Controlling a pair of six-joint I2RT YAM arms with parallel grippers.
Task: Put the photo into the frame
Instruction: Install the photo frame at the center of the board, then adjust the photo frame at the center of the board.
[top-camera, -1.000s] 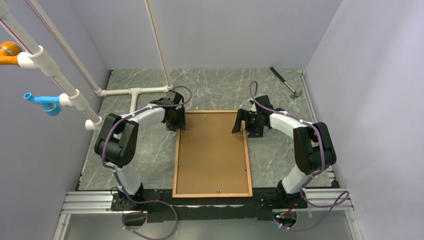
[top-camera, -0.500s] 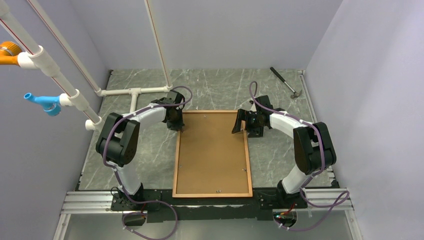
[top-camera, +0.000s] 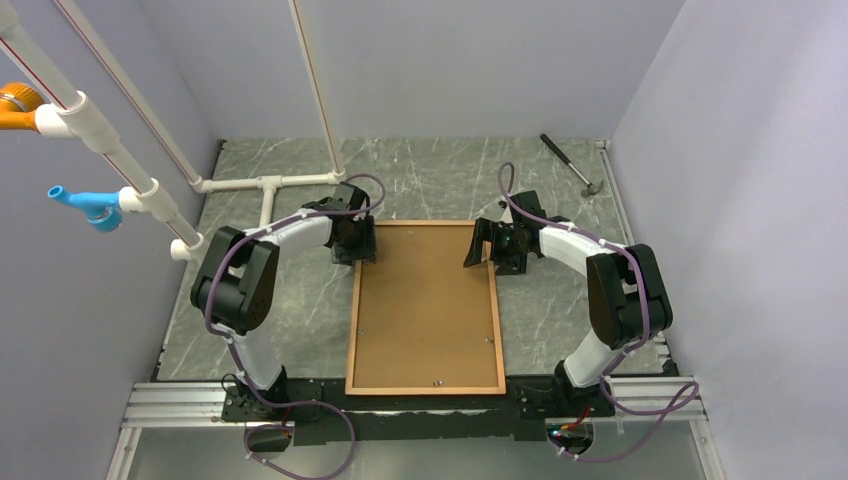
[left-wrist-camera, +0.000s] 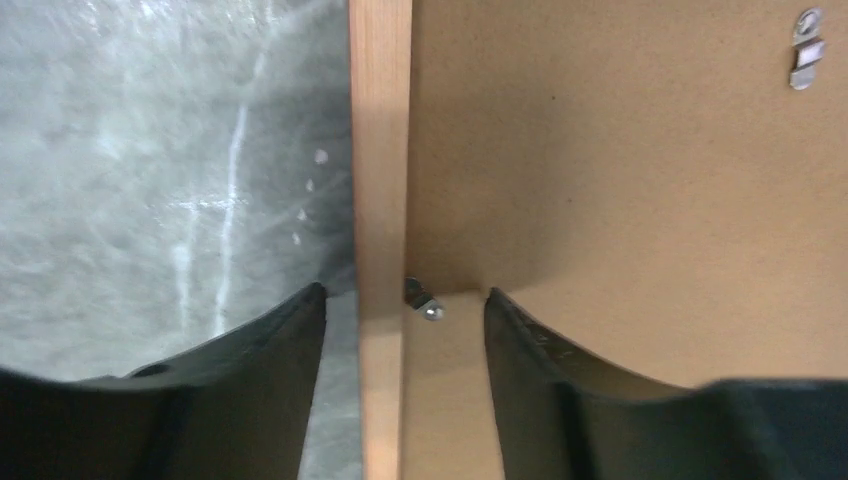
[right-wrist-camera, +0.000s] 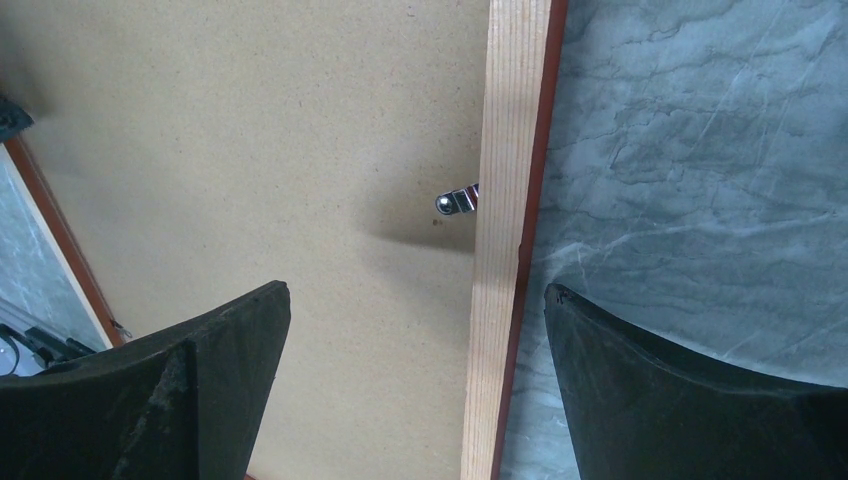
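The frame (top-camera: 352, 330) lies flat in the middle of the table, back side up, with a brown fibreboard backing panel (top-camera: 425, 300) filling it. The photo is hidden. My left gripper (top-camera: 358, 245) hangs low over the far left corner. In the left wrist view it (left-wrist-camera: 405, 292) is open, its fingers astride the pale rail (left-wrist-camera: 380, 150), with a small metal clip (left-wrist-camera: 425, 303) between them. My right gripper (top-camera: 480, 245) is at the far right corner. It (right-wrist-camera: 415, 288) stands wide open over the right rail (right-wrist-camera: 510, 150) and touches nothing. A clip (right-wrist-camera: 455, 200) lies just ahead of it.
A hammer (top-camera: 572, 165) lies at the table's far right corner. White pipes (top-camera: 265, 185) run along the far left, with a blue fitting (top-camera: 90, 205) and an orange one (top-camera: 15, 105) on the left wall. Walls close in the table on three sides.
The left gripper's jaws narrowed half a second ago and have spread again, and it has shifted slightly towards the frame. The right arm and the frame have not moved.
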